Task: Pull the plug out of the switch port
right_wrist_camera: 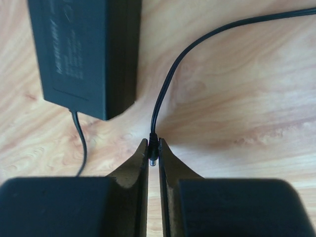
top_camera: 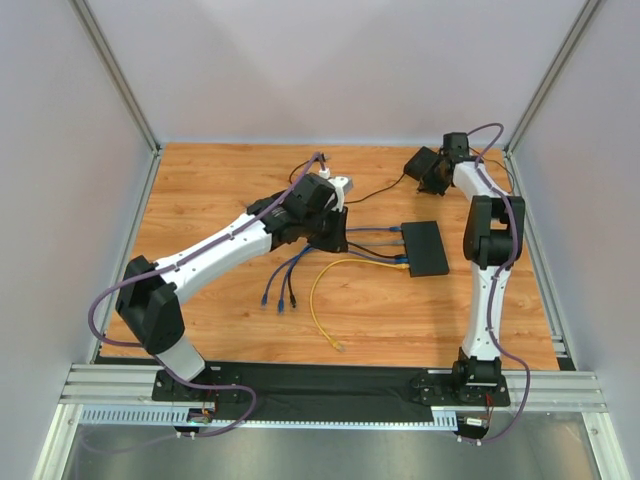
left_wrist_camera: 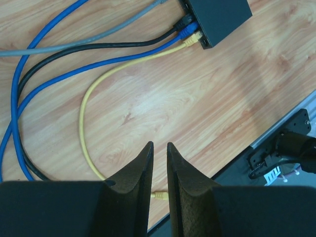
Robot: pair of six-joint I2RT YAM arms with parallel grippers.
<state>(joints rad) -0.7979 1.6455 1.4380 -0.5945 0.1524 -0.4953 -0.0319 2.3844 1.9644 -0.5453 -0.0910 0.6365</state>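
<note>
The flat black switch (top_camera: pixel 425 248) lies right of centre on the table and also shows at the top of the left wrist view (left_wrist_camera: pixel 217 17). Black (left_wrist_camera: pixel 183 20), blue (left_wrist_camera: pixel 188 30) and yellow (left_wrist_camera: pixel 194 40) plugs sit in its ports. My left gripper (top_camera: pixel 335 228) hovers left of the switch. Its jaws (left_wrist_camera: pixel 159 144) stand a narrow gap apart and are empty. My right gripper (top_camera: pixel 422 170) is at the back of the table, away from the switch. It (right_wrist_camera: pixel 153 141) is shut on a small black barrel plug (right_wrist_camera: pixel 153 148) with a thin black cord.
A black power-adapter brick (right_wrist_camera: pixel 84 49) lies just left of the right gripper. A yellow cable (top_camera: pixel 330 290) loops across the front, its free end (left_wrist_camera: pixel 160 195) below the left fingers. Loose blue and black cables (top_camera: pixel 280 290) trail left of the switch. Grey walls enclose the table.
</note>
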